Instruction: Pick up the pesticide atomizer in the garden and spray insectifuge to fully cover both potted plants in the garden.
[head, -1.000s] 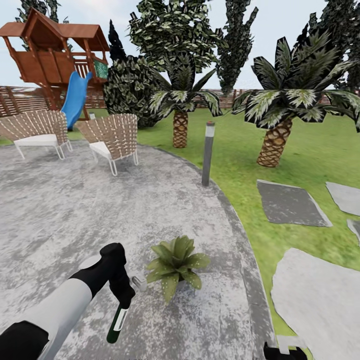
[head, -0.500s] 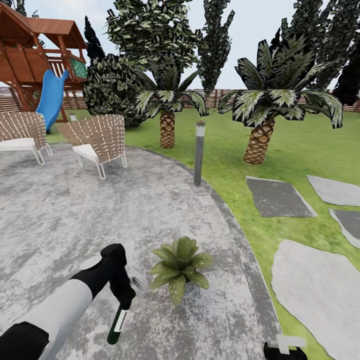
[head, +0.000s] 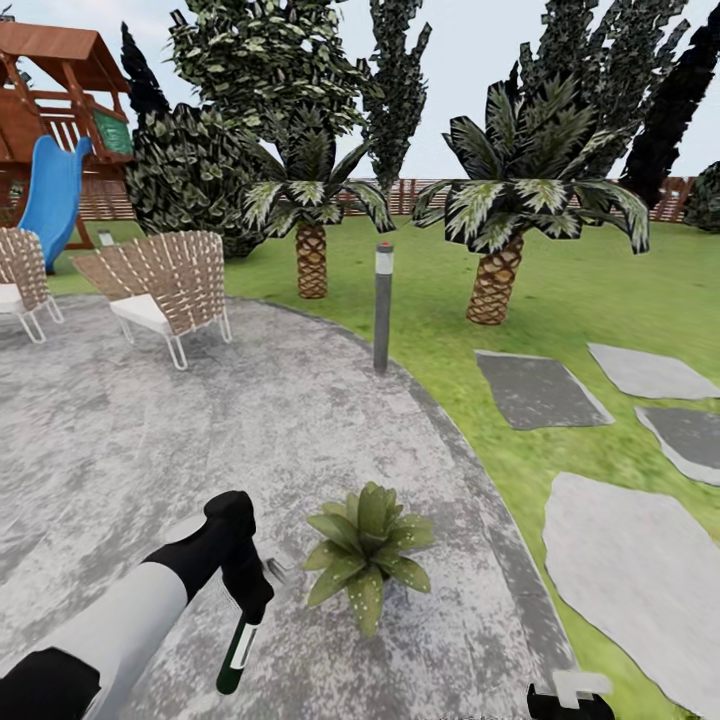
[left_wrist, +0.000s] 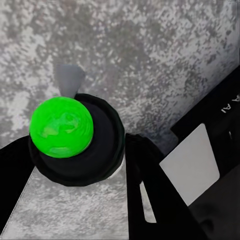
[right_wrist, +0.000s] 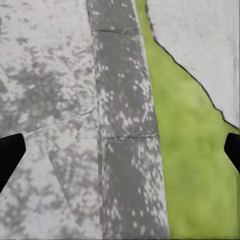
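Note:
One potted plant, a rosette of pointed green leaves with whitish specks of insectifuge on them, stands on the round grey patio. Just to its left my left gripper is shut on the pesticide atomizer; the dark-green bottle hangs down and its pale trigger head points at the plant. In the left wrist view the atomizer is seen end-on between the black fingers. My right gripper stands open and empty over the patio's edge, its top just visible at the bottom of the head view.
A grey bollard light stands at the patio rim. Two wicker chairs sit at the back left, two palms and bushes beyond. Lawn with stepping stones lies to the right, and a play tower with a blue slide stands far left.
The whole picture has slid left, so the camera has turned right. The plant now sits slightly lower and further right in view. My left arm keeps its hold on the atomizer.

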